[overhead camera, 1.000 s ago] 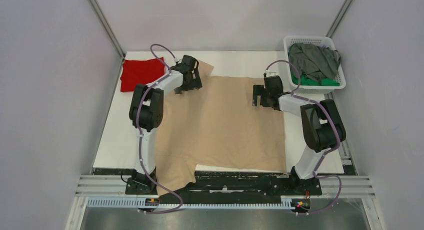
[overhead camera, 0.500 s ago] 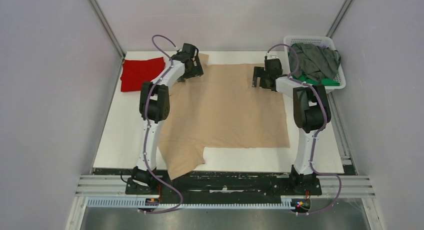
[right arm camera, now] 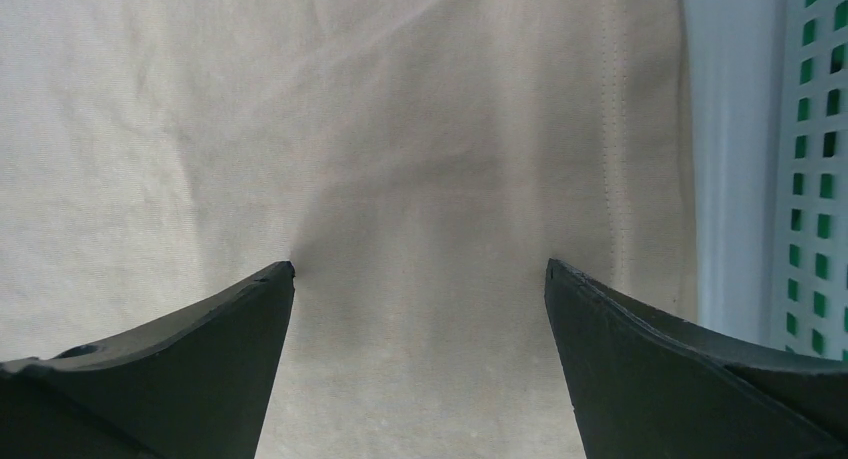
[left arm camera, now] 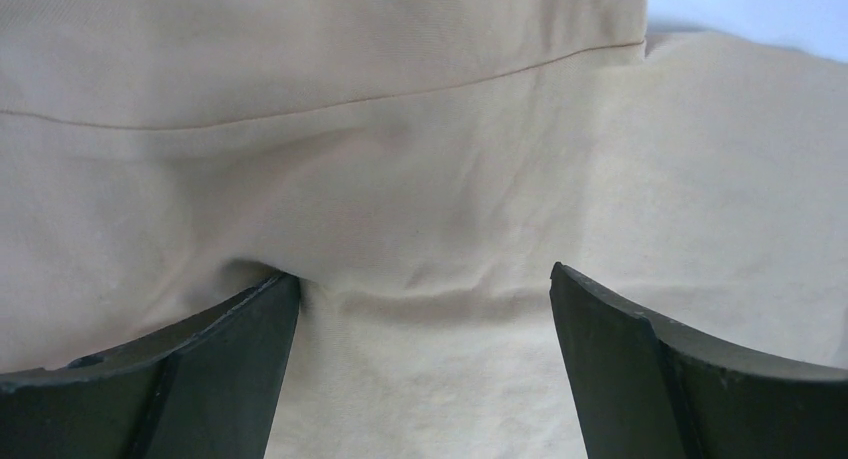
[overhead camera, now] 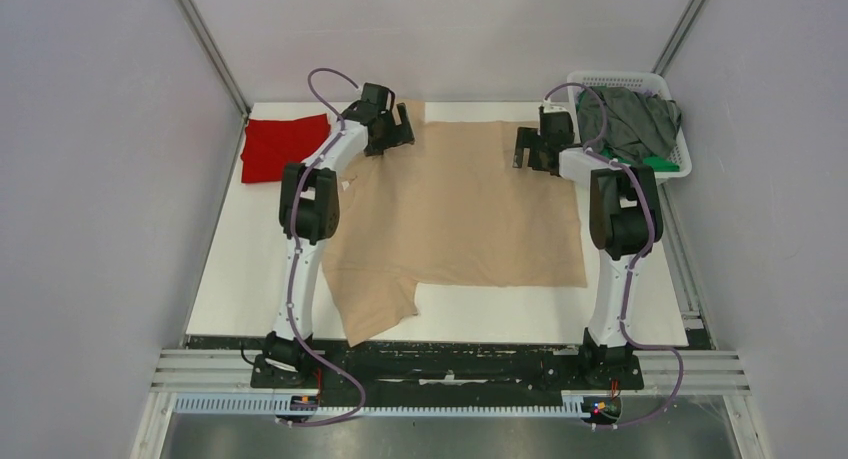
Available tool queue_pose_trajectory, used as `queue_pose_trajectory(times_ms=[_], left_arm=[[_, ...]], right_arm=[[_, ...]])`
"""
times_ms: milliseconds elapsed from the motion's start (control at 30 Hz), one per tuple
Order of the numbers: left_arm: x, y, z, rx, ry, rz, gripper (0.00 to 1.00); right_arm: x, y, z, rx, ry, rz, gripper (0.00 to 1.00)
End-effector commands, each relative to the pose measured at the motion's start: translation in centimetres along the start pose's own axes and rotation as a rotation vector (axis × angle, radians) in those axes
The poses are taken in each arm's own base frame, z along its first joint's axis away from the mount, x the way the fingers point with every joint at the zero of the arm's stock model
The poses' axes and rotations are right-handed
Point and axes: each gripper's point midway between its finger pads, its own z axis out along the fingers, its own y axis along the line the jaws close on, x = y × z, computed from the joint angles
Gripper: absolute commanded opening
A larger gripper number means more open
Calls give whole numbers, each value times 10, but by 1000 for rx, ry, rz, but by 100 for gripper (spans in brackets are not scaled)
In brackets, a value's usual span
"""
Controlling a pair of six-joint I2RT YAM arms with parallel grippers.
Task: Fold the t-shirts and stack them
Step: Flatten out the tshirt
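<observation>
White surface (overhead camera: 240, 279) carries a large beige cotton t-shirt (overhead camera: 470, 209) spread flat at its middle; left fingers (left arm camera: 180, 369) and right fingers (right arm camera: 170, 369) stand parted, gripping nothing, over its far edge. A folded red cotton t-shirt (overhead camera: 283, 147) lies far-left.

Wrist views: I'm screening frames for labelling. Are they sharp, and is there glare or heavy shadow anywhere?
Left wrist: beige shirt and its seam sharp, soft shadow under the fold by the left pincer; right wrist: weave and stitching crisp, basket mesh legible, no glare; top view: even light, only faint shadows on the table.
</observation>
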Motion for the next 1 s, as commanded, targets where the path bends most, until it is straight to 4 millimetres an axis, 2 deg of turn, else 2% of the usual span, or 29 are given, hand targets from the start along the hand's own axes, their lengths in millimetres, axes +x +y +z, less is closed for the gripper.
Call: queue_pose_trajectory(times_ms=[0,167,300,400,467,533,567,633,733,867,967], left_arm=[[-5,-9,18,57,-20,34,100],[-20,-1,25,86,-43,-10,100],[-37,-22,11,184,-74,23,100],[-55,-43,-18,252,-114,62,100],[-65,-54,-48,268,-143,100,100],[-70,-63,-82,265,-178,135,100],[-69,-63,-100,258,-197,141,100],[-60,-63,-134,273,-232,144,100],[-22,-47,-177,235,-234,116,100],[57,-11,-217,89,-174,115,100],[127,11,-240,16,-86,133,100]], right_arm=[[-1,-10,10,13,12,-26,98],[-9,-8,12,4,-7,-58,98],[-26,-6,1,-10,-43,-66,98],[-46,7,-20,-83,-76,-68,98],[-64,17,-47,-122,-126,-73,98],[-73,23,-75,-135,-174,-85,98],[-71,26,-87,-142,-191,-92,98],[-64,28,-110,-160,-210,-85,98],[-39,25,-139,-185,-214,-34,98],[-7,15,-170,-199,-258,38,98],[7,0,-179,-170,-263,105,98]])
